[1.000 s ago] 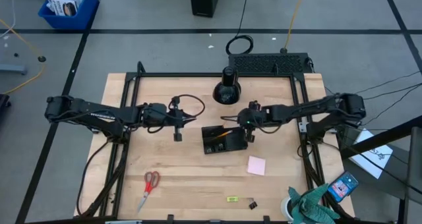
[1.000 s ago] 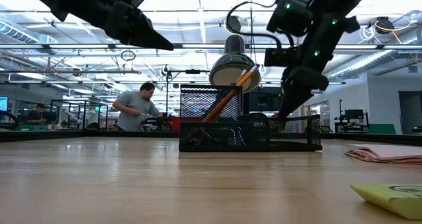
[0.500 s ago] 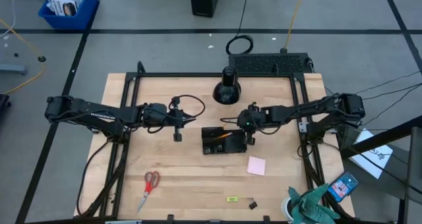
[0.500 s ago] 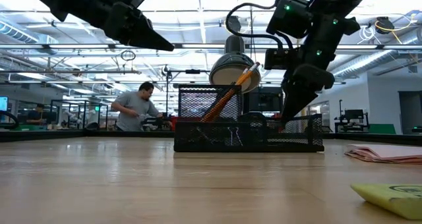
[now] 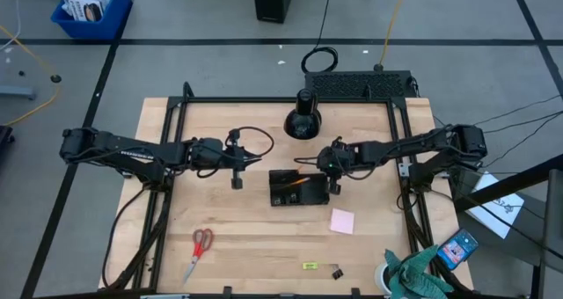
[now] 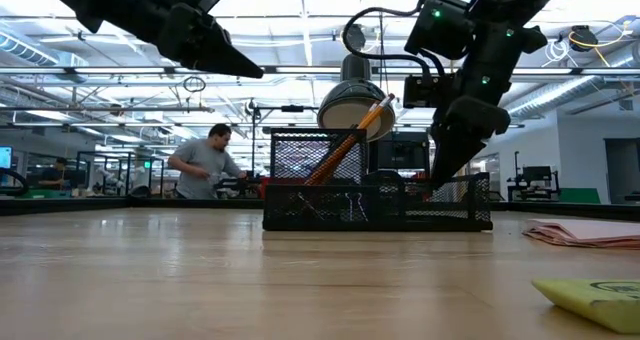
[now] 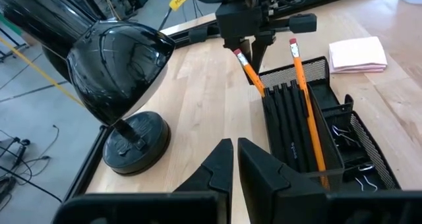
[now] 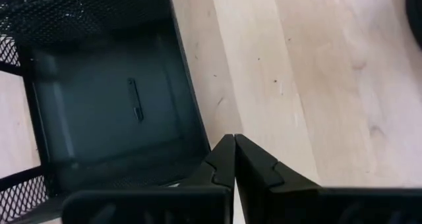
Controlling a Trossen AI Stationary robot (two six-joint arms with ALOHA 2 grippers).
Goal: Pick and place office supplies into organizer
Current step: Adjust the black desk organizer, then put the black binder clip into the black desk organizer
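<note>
The black mesh organizer [image 5: 295, 188] stands at the table's middle, holding two orange pencils [image 7: 304, 99], dark pens [image 7: 285, 128] and binder clips [image 7: 347, 135]. One pencil [image 6: 345, 140] leans out over its rim. My right gripper [image 5: 332, 186] is shut at the organizer's right end [image 8: 198, 128]. My left gripper [image 5: 237, 181] is shut and hovers above the table left of the organizer. Red-handled scissors [image 5: 200, 248], a pink sticky-note pad [image 5: 342, 221], a yellow-green piece [image 5: 310, 266] and a binder clip [image 5: 337, 273] lie flat on the near part of the table. My right gripper comes from above, slanting down from the table's right, with its shut fingertips [image 8: 224, 155] against the outer side of the organizer's back wall near its right end, beside an almost bare compartment. The organizer stands flat on the table.
A black cone-shaped lamp [image 5: 302, 123] stands just beyond the organizer. A blue phone-like item [image 5: 458, 247] and green cloth [image 5: 413, 277] sit past the table's near right corner. Bare wood lies between the scissors and the organizer. A person [image 6: 205, 160] is in the room behind.
My right gripper has moved a little toward the table's near edge, staying shut. The organizer has turned a little, its right end shifting toward the table's near edge, still upright, with its contents in place.
</note>
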